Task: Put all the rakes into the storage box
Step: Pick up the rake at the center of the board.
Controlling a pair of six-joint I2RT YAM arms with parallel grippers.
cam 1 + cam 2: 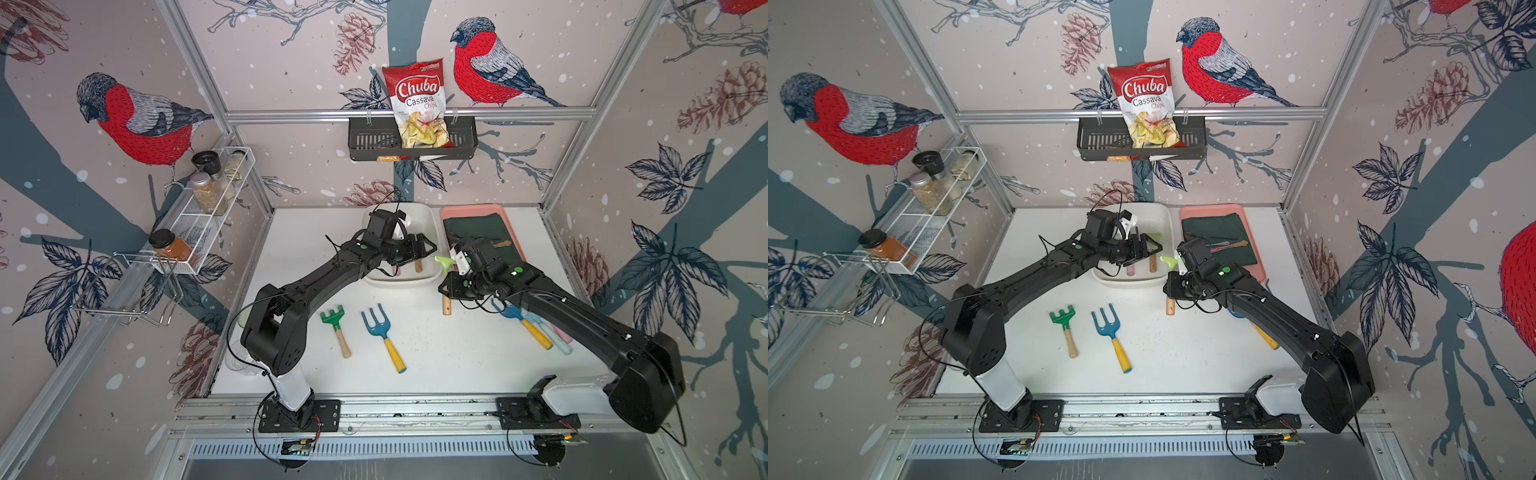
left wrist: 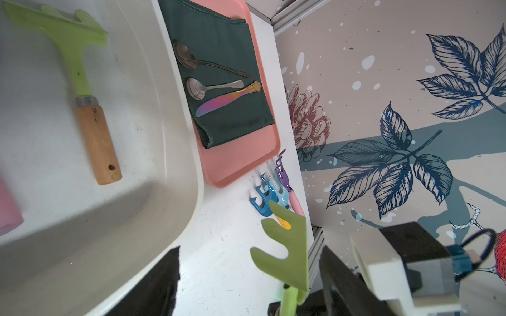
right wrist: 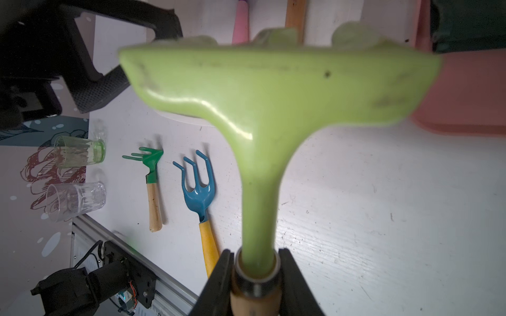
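Observation:
My right gripper [image 1: 448, 287] [image 1: 1170, 286] [image 3: 257, 257] is shut on the rake [image 1: 445, 263] [image 1: 1168, 262] [image 3: 273, 90]. It grips the metal collar between the light green head and the wooden handle, and the head points up. The rake hangs just off the right rim of the white storage box [image 1: 432, 216] [image 1: 1168, 220] [image 2: 189, 153]. My left gripper [image 1: 429, 249] [image 1: 1152, 249] [image 2: 250, 254] is open over the box's right side. The rake's head [image 2: 287, 246] stands right in front of its spread fingers, touching neither.
The box holds another light green rake [image 2: 79, 68] and a pink handle [image 2: 8, 208]. A pink tray [image 1: 457, 210] with cloth and cutlery lies to its right. A green rake [image 1: 336, 328] and blue fork [image 1: 382, 336] lie in front, more tools [image 1: 536, 328] under my right arm.

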